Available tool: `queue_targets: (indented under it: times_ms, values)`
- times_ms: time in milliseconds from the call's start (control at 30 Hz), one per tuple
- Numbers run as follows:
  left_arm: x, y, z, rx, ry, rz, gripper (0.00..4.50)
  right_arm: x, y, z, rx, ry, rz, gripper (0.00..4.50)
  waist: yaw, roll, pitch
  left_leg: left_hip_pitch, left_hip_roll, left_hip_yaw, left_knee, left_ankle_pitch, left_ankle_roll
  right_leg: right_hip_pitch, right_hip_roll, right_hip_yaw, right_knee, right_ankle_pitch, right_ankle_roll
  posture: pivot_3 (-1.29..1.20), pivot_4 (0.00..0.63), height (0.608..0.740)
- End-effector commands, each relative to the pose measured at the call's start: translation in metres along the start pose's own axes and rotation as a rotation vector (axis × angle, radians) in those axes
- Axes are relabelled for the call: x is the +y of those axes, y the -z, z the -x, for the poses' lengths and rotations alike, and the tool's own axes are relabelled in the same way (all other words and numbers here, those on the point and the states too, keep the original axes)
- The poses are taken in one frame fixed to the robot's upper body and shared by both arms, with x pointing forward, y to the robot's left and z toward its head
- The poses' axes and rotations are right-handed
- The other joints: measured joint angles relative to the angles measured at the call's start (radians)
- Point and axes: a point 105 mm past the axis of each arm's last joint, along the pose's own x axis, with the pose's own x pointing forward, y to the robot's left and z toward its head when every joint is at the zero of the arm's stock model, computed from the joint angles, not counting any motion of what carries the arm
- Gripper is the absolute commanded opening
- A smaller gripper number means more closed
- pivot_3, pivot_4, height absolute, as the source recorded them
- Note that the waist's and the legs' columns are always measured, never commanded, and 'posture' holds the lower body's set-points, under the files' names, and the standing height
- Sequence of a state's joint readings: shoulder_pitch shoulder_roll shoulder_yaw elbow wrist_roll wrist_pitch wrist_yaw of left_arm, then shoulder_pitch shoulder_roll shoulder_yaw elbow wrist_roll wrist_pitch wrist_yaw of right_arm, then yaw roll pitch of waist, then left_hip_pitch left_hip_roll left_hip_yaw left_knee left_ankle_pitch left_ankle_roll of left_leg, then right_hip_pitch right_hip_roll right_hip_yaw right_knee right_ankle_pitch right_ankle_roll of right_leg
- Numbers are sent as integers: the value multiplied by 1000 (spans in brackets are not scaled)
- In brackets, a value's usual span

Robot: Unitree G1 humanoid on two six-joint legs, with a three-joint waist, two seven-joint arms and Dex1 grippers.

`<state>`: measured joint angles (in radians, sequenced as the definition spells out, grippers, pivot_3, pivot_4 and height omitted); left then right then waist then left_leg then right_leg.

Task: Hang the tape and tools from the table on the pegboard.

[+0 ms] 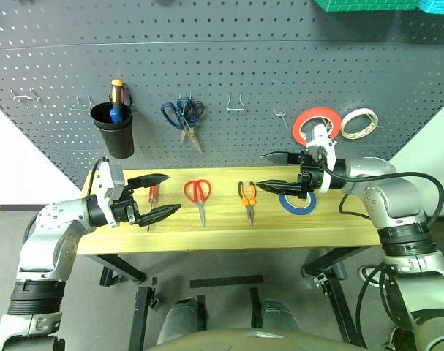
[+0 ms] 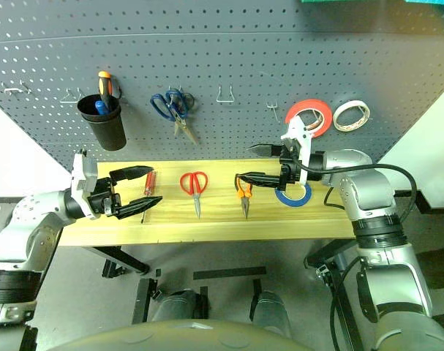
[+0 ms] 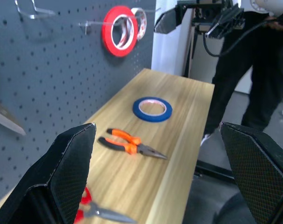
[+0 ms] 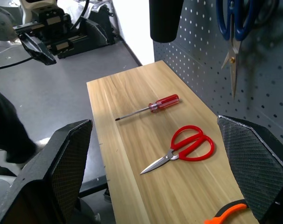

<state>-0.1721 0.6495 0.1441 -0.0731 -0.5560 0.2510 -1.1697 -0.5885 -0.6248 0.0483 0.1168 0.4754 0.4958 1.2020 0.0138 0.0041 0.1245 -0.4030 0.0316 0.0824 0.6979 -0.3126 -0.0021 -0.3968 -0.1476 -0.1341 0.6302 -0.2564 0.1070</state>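
Both hands, left hand and right hand, hover level, spread wide.

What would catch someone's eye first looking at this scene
Two open black pincers hover over the table, the left pincer at its left end, the right pincer near the blue tape. Between them lie a screwdriver, red scissors and pliers, under a pegboard with a bright red roll.

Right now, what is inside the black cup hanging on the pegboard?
The black cup holds a screwdriver with an orange-and-blue handle, handle up. Its shaft and anything else inside are hidden by the cup's wall.
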Motion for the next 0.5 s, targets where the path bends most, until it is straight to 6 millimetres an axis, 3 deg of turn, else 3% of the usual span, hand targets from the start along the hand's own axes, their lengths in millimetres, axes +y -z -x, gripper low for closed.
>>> queue_targets:
  times_ms: [33,300,500]
  values:
    - [-4,-13,-2,-25,10,-34,4456,-2,-14,0,-39,12,43,4500,1,0,1,-1,0,0,0,0,0,0,0,0,0,0,0,89,119,732]
    - [-9,-16,-10,-40,27,-22,4456,-4,-10,3,-38,36,34,4500,0,0,1,-1,0,2,0,0,0,0,0,0,0,0,0,74,100,732]
    - [-13,-15,-28,-43,49,-20,4456,-12,2,22,19,99,33,4500,0,-1,1,-1,-1,3,0,0,0,0,0,0,0,0,0,26,88,732]
